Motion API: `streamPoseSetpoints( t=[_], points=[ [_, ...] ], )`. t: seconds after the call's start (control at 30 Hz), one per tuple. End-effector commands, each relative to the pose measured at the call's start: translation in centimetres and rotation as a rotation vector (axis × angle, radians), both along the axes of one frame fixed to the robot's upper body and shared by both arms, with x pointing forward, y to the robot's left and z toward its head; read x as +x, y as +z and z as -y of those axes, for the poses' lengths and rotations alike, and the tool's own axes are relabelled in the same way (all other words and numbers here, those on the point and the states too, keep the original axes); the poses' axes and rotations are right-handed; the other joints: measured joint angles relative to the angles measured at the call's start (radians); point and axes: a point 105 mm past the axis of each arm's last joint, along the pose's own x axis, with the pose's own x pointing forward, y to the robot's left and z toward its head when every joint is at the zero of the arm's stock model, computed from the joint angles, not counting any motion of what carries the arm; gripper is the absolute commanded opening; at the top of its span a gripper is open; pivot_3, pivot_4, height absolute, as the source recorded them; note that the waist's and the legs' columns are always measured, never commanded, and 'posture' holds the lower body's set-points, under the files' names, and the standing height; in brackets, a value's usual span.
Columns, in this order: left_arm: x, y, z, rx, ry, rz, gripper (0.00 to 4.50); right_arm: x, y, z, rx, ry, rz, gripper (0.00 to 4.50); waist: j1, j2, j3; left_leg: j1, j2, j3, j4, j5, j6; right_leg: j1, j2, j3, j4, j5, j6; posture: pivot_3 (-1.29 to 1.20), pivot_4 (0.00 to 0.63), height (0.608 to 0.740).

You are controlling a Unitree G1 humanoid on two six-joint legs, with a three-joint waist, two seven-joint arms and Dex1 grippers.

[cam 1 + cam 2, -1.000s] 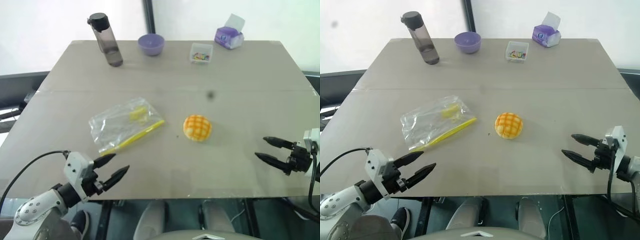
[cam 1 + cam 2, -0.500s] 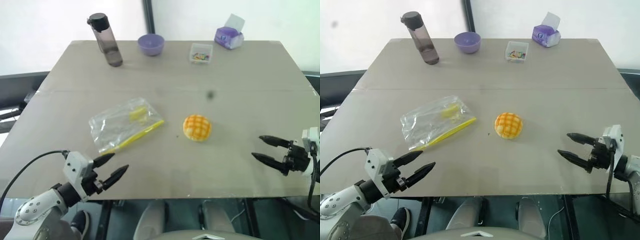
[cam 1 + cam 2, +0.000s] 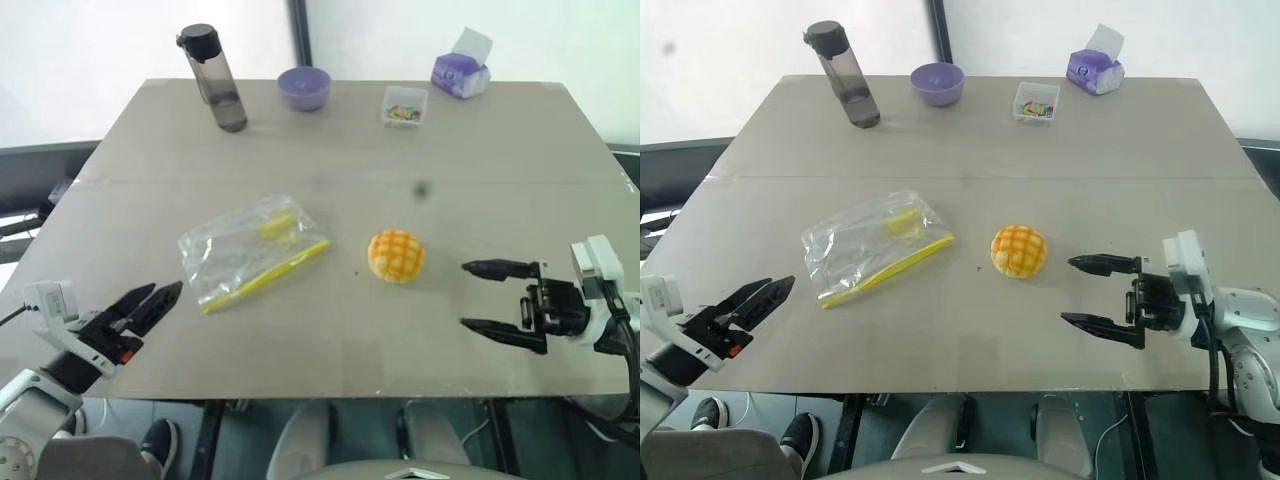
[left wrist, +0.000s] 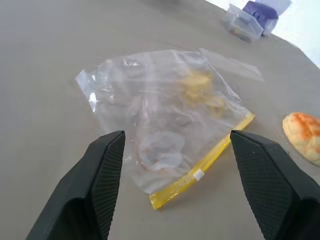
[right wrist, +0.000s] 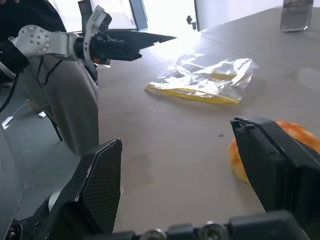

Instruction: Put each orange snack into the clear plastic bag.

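On the grey bench (image 3: 480,140) the orange snack (image 3: 395,256) sits just right of the clear plastic bag (image 3: 250,250). My right hand (image 3: 480,296) is open beside it; I should straddle it squarely. My left hand (image 3: 150,305) is open, empty.

Both arms are showing white housings, with black cables trailing behind; the left gripper (image 3: 150,301) and right gripper (image 3: 492,296) are wearing long, tapered black fingers with cross-hatched inner pads (image 4: 111,172).

Right gripper (image 5: 175,165): fingers apart | round orange-yellow grid-patterned snack (image 5: 240,155): behind one finger | crinkly clear plastic bag (image 5: 207,77): flat on grey table (image 5: 165,125) | left gripper (image 5: 150,40): beyond bag
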Motion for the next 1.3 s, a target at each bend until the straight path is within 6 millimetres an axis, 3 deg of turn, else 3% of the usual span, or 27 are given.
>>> streamPoseSetpoints(
  t=[0.03,0.23,0.4,0.6,0.8,1.07,1.17,1.3],
  points=[
    [0.0,-1.4,-0.9,-0.032,0.046,-0.111,3.54,0.2,0.3,0.1,0.001,-0.003,0.038,3.86,0.000,0.000,0.000,0.000,0.000,0.000,0.000,0.000,0.000,0.000,0.000,0.000,0.000,0.000,0.000,0.00,0.150,0.740],
    [2.0,-5.2,2.1,-0.057,0.007,-0.271,3.54,0.5,0.2,-0.2,0.024,-0.014,0.046,3.86,0.007,0.002,-0.002,0.001,0.000,0.000,0.000,0.000,0.000,0.001,0.000,0.000,0.002,0.000,0.000,0.00,0.150,0.740],
    [5.1,-6.2,5.0,-0.115,0.011,-0.260,3.54,0.8,0.2,-0.3,0.033,-0.035,0.061,3.86,0.023,0.012,-0.007,0.002,-0.001,0.000,0.000,0.000,0.000,0.001,-0.001,0.000,0.003,0.000,0.000,0.00,0.150,0.740],
    [7.7,-5.2,2.7,-0.095,0.181,-0.211,3.54,0.5,-0.5,0.0,0.038,-0.067,0.045,3.86,0.029,0.013,-0.010,0.003,-0.003,-0.001,0.001,0.000,0.000,0.001,-0.001,0.000,0.005,0.000,0.000,0.00,0.150,0.740],
    [8.2,-2.7,2.4,-0.105,0.168,-0.161,3.54,0.7,-0.8,0.1,0.035,-0.086,0.053,3.86,0.001,0.013,-0.010,0.004,-0.002,0.000,0.001,0.000,0.000,0.002,0.000,0.002,0.007,0.000,0.000,0.00,0.150,0.740],
    [10.3,-1.3,0.3,0.004,0.252,-0.134,3.54,1.0,-0.8,-0.1,0.041,-0.100,0.064,3.86,-0.001,0.008,-0.008,0.003,-0.003,0.000,0.001,0.000,-0.001,0.001,0.000,0.001,0.007,0.000,0.000,0.00,0.150,0.740],
    [10.9,-2.0,0.8,-0.040,0.239,-0.162,3.54,1.1,-0.7,-0.3,0.045,-0.104,0.066,3.86,0.000,0.007,-0.007,0.002,-0.003,0.000,0.001,0.000,-0.001,0.000,0.000,0.001,0.006,0.000,0.000,0.00,0.150,0.740],
    [11.3,-3.1,3.0,-0.110,0.135,-0.212,3.54,1.2,-0.6,-0.5,0.050,-0.108,0.073,3.86,0.002,0.007,-0.007,0.002,-0.003,0.000,0.001,0.000,-0.001,0.000,0.000,0.001,0.006,0.000,0.000,0.00,0.150,0.740]
  ],
)
